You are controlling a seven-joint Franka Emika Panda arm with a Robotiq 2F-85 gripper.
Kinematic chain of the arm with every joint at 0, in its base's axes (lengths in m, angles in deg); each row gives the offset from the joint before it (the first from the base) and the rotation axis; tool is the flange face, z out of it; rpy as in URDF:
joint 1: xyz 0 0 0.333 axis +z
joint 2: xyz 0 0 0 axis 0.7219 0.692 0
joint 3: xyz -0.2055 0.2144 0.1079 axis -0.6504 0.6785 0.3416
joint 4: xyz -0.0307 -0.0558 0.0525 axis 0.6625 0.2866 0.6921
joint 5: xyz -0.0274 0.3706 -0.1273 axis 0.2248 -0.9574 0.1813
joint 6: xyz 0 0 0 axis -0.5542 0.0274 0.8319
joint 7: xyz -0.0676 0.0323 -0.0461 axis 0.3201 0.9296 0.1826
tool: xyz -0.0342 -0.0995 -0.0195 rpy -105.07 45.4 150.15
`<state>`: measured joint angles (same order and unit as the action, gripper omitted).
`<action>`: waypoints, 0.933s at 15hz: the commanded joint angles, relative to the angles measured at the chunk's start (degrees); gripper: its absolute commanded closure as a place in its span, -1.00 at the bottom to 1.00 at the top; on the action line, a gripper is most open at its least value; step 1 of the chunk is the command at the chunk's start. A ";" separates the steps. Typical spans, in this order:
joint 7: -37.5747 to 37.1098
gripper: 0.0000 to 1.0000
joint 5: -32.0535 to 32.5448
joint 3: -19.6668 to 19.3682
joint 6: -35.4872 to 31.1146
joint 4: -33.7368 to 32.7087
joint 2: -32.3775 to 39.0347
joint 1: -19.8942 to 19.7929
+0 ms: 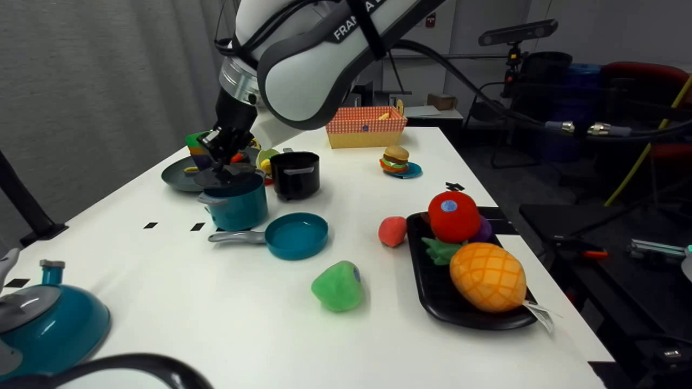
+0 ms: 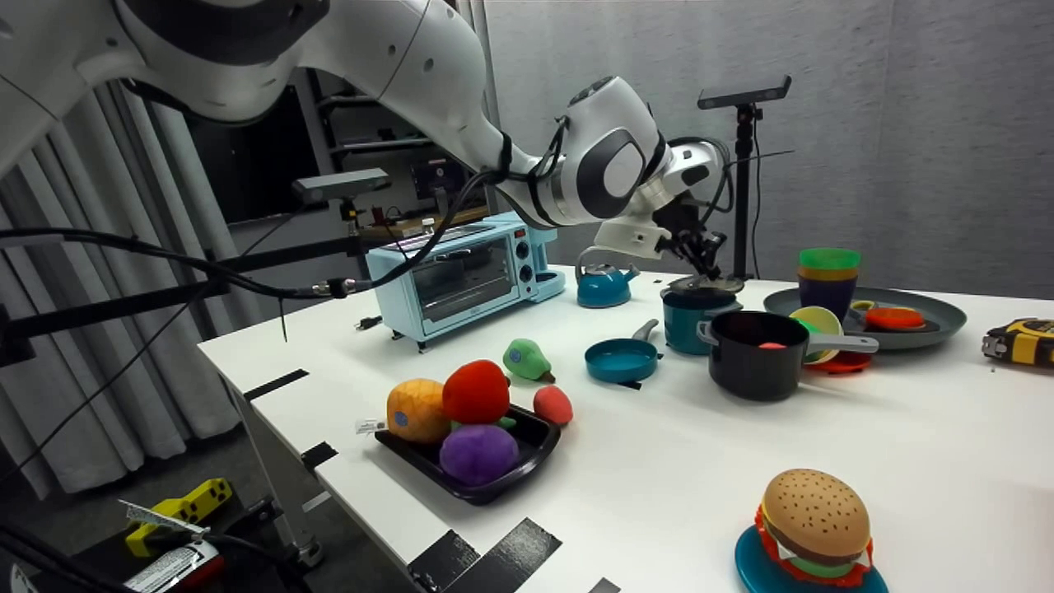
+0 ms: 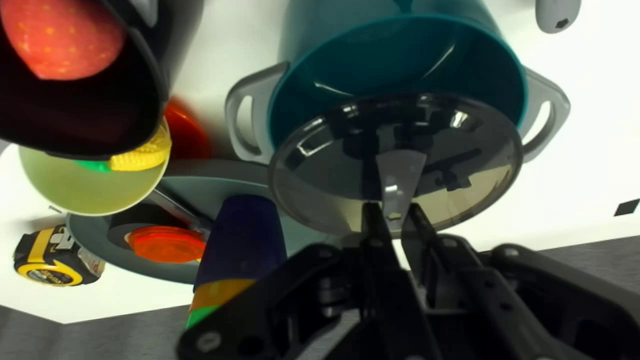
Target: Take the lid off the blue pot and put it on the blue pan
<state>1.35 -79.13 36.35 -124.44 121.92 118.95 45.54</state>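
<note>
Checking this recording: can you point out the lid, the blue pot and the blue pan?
Lid (image 3: 400, 167): wrist view, on its grey knob.
Blue pot (image 1: 240, 208): an exterior view, on its outer wall.
Blue pan (image 1: 297, 233): an exterior view, on its inside floor.

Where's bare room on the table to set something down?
Bare table stretches between the kettle, blue pan and green toy. Another patch lies between the black pot, burger and pinkish-red toy. It's crowded around the blue pot: black pot and grey plate close by, gripper holding the lid above. The black tray holds plush toys.
</note>
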 commanded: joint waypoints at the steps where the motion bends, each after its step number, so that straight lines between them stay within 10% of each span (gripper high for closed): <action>1: -0.01 0.93 -0.26 0.74 -0.01 3.68 -4.85 -0.02; 14: 9.32 0.93 -5.53 10.33 10.90 22.29 -24.36 -5.60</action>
<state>7.19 -82.54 44.70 -116.78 137.98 100.51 41.92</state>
